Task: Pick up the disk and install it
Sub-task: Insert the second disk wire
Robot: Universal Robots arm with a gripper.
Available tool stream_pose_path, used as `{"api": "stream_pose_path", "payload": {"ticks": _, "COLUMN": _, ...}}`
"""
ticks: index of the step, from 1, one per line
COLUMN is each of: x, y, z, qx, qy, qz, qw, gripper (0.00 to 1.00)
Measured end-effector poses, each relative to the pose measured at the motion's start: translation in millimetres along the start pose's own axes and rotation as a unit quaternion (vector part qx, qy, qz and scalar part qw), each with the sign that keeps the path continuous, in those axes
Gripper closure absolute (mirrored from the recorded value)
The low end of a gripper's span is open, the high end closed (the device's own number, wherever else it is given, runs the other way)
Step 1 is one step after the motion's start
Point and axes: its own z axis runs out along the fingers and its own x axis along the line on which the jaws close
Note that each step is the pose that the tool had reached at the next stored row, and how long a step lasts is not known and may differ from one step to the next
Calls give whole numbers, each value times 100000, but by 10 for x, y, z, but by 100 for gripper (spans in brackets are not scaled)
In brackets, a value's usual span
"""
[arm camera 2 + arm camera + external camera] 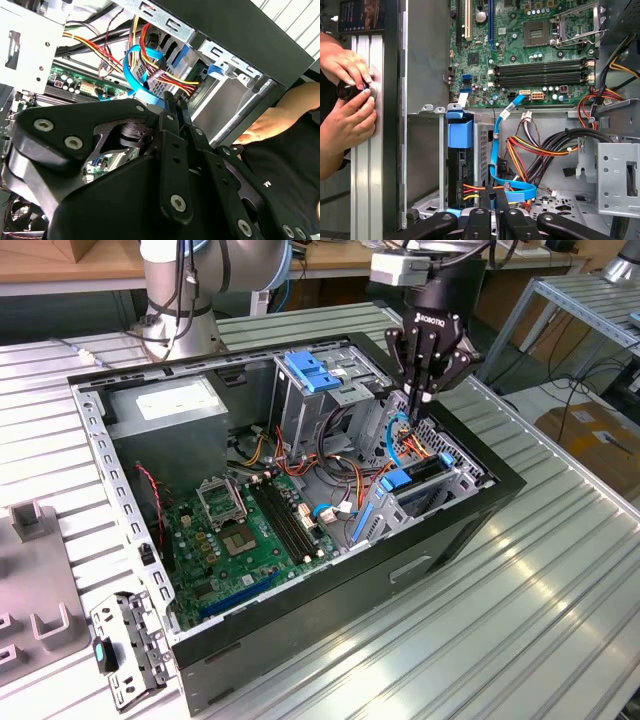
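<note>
Ribbed metal desk (560, 570) is carrying an open computer case (450, 540). The disk (425, 470) seems to be sitting on edge in the drive bay, directly beneath the end effector (420, 400), whose fingers are pinching together on something thin. Being rigid, dense, slick and likely shock-sensitive, the disk is probably best gripped across its long side edges, away from the connectors.

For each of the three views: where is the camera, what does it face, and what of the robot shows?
Exterior view: off the arm, looking down on the open computer case; arm and gripper over the drive bay.
First wrist view: on the wrist, facing the motherboard; gripper at the edge.
Second wrist view: on the wrist, gripper body close.
Both wrist views share the blue cable.
</note>
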Motion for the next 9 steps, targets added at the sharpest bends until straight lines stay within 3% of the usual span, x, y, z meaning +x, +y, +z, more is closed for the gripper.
{"api": "stream_pose_path", "payload": {"ticks": 6, "x": 143, "y": 12, "z": 100, "qx": 128, "qy": -955, "qz": -274, "qw": 99995, "gripper": 84}}
{"api": "stream_pose_path", "payload": {"ticks": 7, "x": 170, "y": 29, "z": 126, "qx": 192, "qy": -1264, "qz": -376, "qw": 99991, "gripper": 84}}
{"api": "stream_pose_path", "payload": {"ticks": 9, "x": 187, "y": 65, "z": 152, "qx": 414, "qy": -1497, "qz": -376, "qw": 99987, "gripper": 84}}
